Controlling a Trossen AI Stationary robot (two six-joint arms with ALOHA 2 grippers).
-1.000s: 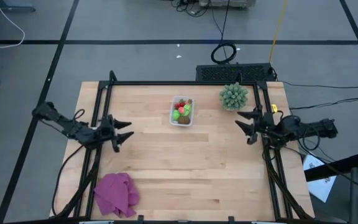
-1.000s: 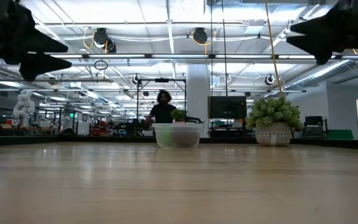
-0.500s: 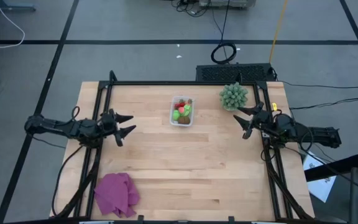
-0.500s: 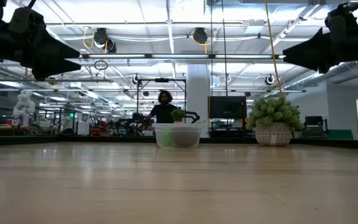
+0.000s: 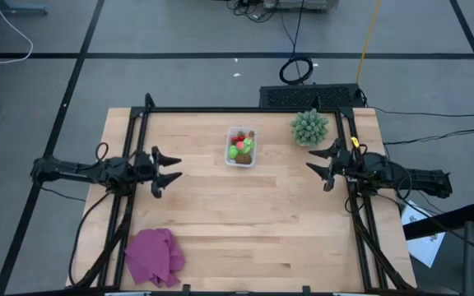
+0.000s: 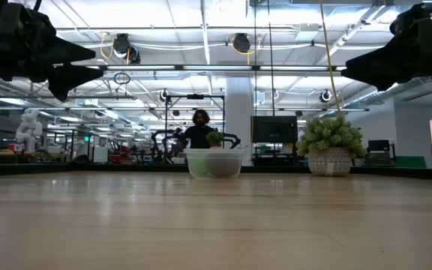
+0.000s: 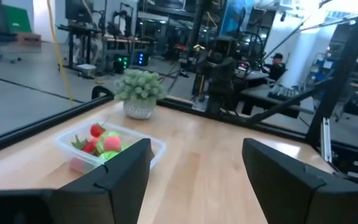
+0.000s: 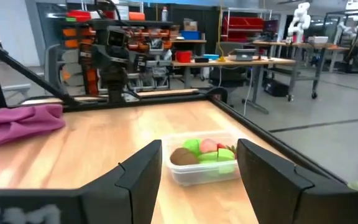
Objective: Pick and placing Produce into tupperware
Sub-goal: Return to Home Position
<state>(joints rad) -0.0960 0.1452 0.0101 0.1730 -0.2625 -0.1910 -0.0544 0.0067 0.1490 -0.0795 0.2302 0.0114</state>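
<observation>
The clear tupperware [image 5: 240, 147] stands on the table near its far edge and holds the produce [image 8: 205, 153]: light green pieces, a brown oval piece and small red strawberries [image 7: 97, 130]. My left gripper [image 5: 170, 167] hovers open above the table's left side, pointing level toward the right. My right gripper [image 5: 318, 162] hovers open above the table's right side, pointing level toward the left. Both have nothing between their fingers.
A spiky pale-green plant in a pot [image 5: 309, 127] stands at the far right, close to my right gripper. A purple cloth [image 5: 154, 256] lies at the near left corner. A black frame [image 5: 220, 109] runs along the table's far and side edges.
My left gripper has swung from pointing toward the near right to pointing straight at the table's right, and has moved a little toward the far edge. My right gripper has swung slightly as well, and its tips have shifted a little toward the table's left. Neither fingertip gap has changed.
</observation>
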